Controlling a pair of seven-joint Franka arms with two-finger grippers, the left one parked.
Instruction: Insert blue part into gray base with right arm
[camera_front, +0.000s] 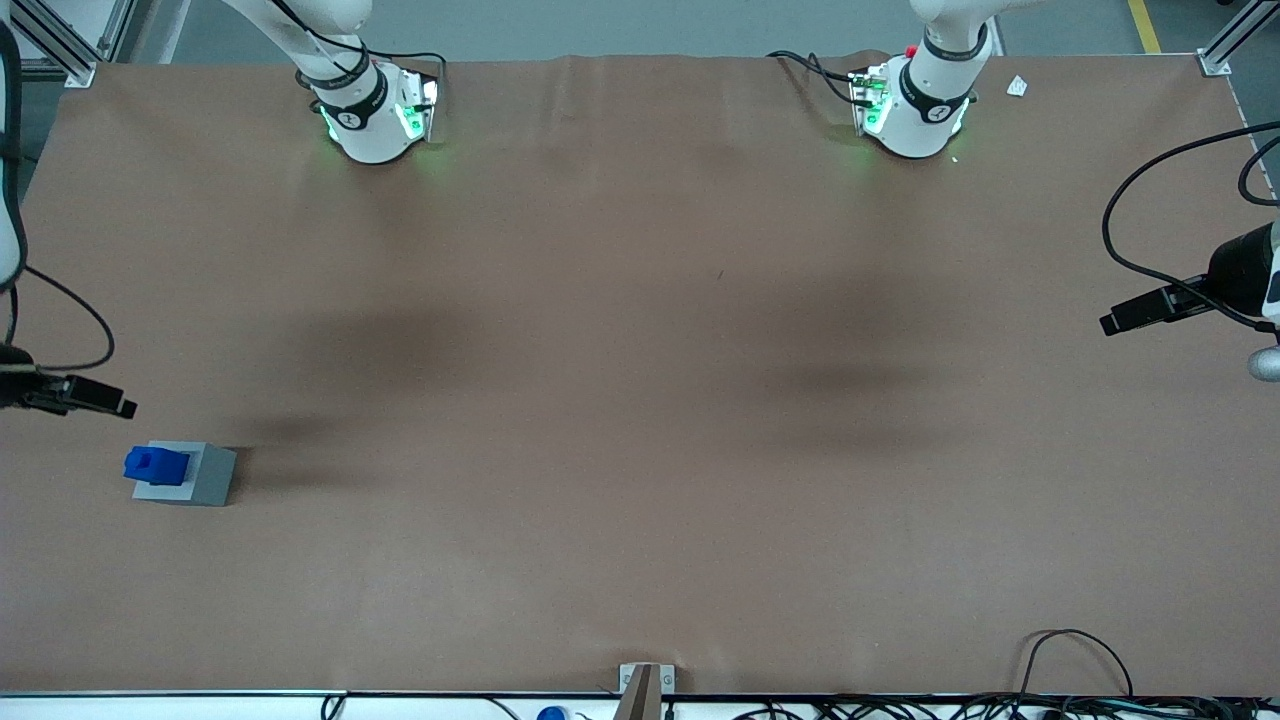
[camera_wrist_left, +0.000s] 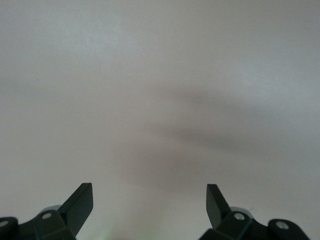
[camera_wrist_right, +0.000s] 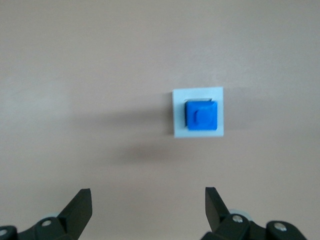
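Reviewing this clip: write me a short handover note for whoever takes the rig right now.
Gripper: open, empty, raised over the table clear of the parts.
Blue part: sits in the gray base's recess, stub up; in the wrist view a thin gap shows along one edge of the recess.
Base: on the table toward the working arm's end, nearer the front camera than the arm bases.
Done: the insertion looks complete.
Left: at most confirm it is fully seated.

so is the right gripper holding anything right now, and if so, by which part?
Nothing held. The gripper is open and empty, hanging above the table, clear of the blue part, which sits in the gray base.
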